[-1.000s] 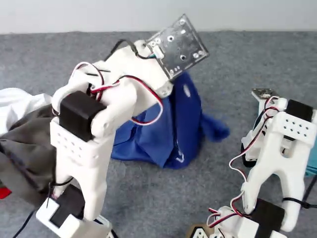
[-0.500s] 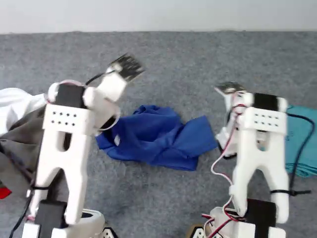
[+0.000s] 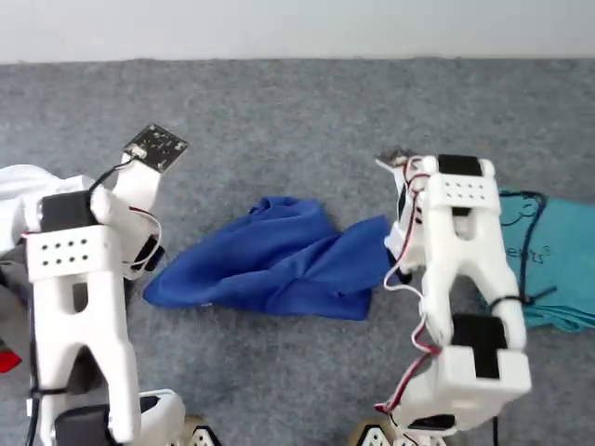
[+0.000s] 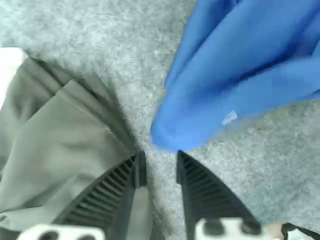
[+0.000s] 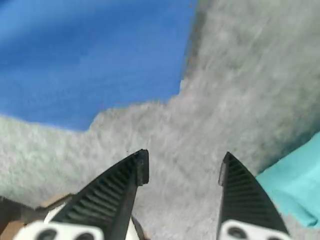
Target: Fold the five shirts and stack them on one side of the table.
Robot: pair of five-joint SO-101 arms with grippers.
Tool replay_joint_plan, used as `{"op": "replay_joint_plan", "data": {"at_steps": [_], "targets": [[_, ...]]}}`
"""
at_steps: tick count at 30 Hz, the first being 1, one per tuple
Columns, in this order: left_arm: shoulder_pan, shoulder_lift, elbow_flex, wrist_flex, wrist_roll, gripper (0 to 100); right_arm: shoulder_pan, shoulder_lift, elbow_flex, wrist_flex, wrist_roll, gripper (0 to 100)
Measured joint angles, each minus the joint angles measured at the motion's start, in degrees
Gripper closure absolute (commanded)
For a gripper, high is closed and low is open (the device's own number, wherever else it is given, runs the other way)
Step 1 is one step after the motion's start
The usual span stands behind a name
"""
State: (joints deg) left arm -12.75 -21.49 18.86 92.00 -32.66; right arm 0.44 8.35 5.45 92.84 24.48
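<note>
A blue shirt [image 3: 279,269] lies crumpled and partly spread on the grey carpeted table, mid-table in the high view. My left arm [image 3: 79,269] stands at the shirt's left end. The left gripper [image 4: 157,162] is open by a narrow gap with nothing between its fingers, and the blue shirt's edge [image 4: 210,100] lies just past its tips. My right arm [image 3: 460,232] stands at the shirt's right end. The right gripper [image 5: 182,162] is wide open over bare carpet, with the blue shirt [image 5: 90,60] beyond it.
A teal shirt [image 3: 548,269] lies flat at the right edge, also seen as the teal shirt [image 5: 295,190] beside the right gripper. A white shirt [image 3: 23,186] and a grey shirt [image 4: 55,150] are piled at the left, with a bit of red cloth [image 3: 6,360].
The left arm held the blue shirt up high, then lowered it and let go; the shirt now lies flatter. The left arm drew back leftward. The right arm swung in toward the shirt's right end.
</note>
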Motion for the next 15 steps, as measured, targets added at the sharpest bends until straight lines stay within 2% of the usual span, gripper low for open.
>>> {"op": "replay_joint_plan", "data": {"at_steps": [9,15], "targets": [[-0.2,-2.0,0.0,0.7,0.3,87,-5.9,14.3,-12.7,0.8,-2.0,75.7],[-0.2,-2.2,0.0,0.7,4.8,87,-7.7,22.5,-16.7,0.8,-4.7,75.7]]}}
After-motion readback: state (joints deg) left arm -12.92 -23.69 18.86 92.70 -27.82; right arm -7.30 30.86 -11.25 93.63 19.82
